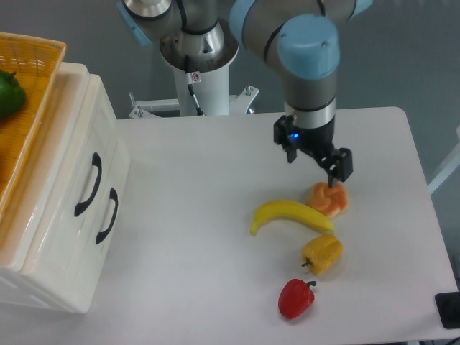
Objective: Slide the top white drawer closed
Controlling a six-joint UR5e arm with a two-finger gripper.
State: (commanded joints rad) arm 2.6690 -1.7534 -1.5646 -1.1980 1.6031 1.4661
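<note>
Nearest us, a red pepper [296, 299] lies by the tabletop's [201, 237] front edge. We see the top white drawer [68, 176] at the left edge. The gripper [332, 180] hangs over a bread roll; its jaws are wide open.

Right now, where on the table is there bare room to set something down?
The widest bare stretch lies between the cabinet and the banana, running back to the robot base. The right edge past the bread roll is bare too. It is crowded around the hand, yellow pepper and red pepper.
</note>
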